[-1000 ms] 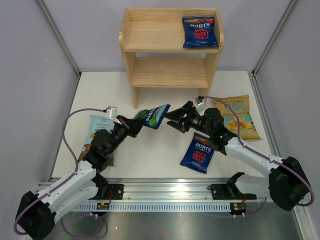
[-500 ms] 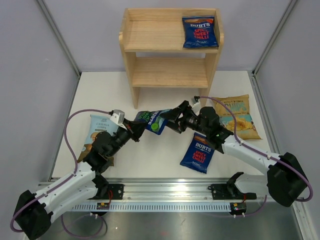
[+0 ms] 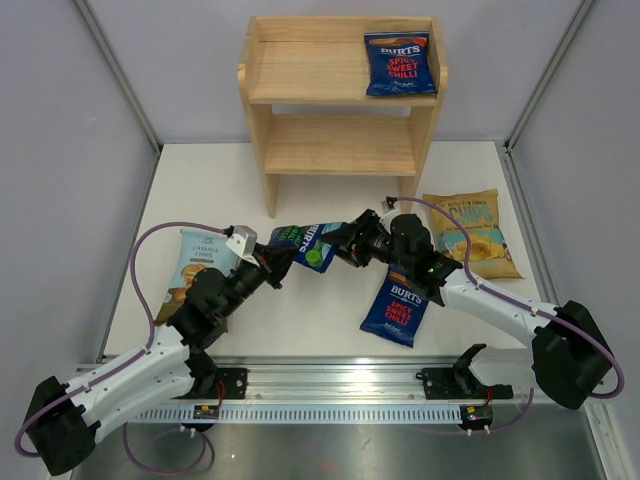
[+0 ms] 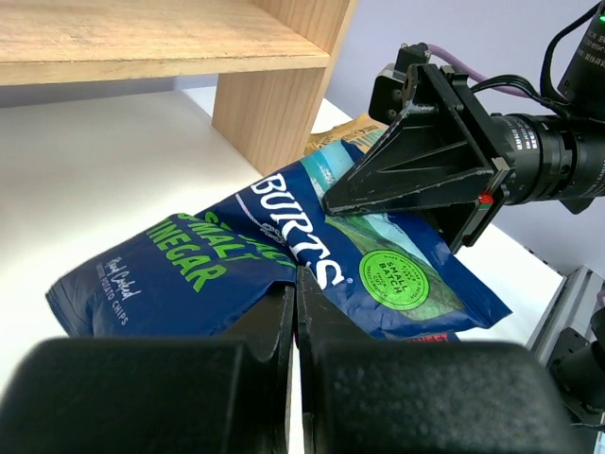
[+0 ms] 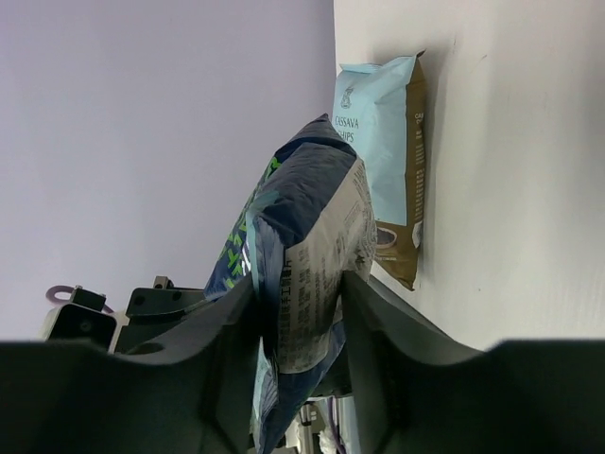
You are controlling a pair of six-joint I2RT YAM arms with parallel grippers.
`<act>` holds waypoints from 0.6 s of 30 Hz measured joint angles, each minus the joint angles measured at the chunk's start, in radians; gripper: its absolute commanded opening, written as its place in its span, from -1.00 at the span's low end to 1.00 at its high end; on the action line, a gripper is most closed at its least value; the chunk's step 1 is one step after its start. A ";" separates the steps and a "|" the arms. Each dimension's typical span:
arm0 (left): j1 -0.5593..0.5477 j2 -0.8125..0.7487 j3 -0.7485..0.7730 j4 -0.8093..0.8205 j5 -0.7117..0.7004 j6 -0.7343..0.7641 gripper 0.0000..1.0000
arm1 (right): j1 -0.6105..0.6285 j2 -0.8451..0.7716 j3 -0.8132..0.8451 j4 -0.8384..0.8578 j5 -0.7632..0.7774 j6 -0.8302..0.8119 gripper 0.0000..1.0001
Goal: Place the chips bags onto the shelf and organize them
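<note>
A dark-blue Burts chips bag with green print [image 3: 305,243] hangs above the table in front of the shelf [image 3: 300,70]. My left gripper [image 3: 281,258] is shut on its lower edge [image 4: 296,284]. My right gripper [image 3: 336,244] is closing on the bag's other end, and the bag [image 5: 307,236] is between both fingers [image 5: 301,293]. One red-label Burts bag [image 3: 400,63] lies on the shelf's top tier. Another [image 3: 397,306] lies on the table under my right arm. The pale blue cassava bag [image 3: 197,265] lies at the left and the yellow bag [image 3: 468,232] at the right.
The shelf's lower tier [image 3: 340,145] holds nothing. Its front legs [image 3: 270,190] stand just behind the held bag. Grey walls close in both sides, and a metal rail [image 3: 340,385] runs along the near edge.
My right gripper moved left onto the green Burts bag and began closing around it. My left gripper carried the bag a little right, staying shut.
</note>
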 measured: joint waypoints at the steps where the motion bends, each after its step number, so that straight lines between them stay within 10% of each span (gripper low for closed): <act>1: 0.000 -0.001 0.000 0.000 0.000 0.002 -1.00 | 0.001 0.000 0.000 -0.001 0.001 0.001 -0.23; 18: -0.010 -0.186 -0.001 -0.093 -0.193 -0.031 0.28 | 0.006 -0.033 -0.045 0.156 0.076 0.032 -0.74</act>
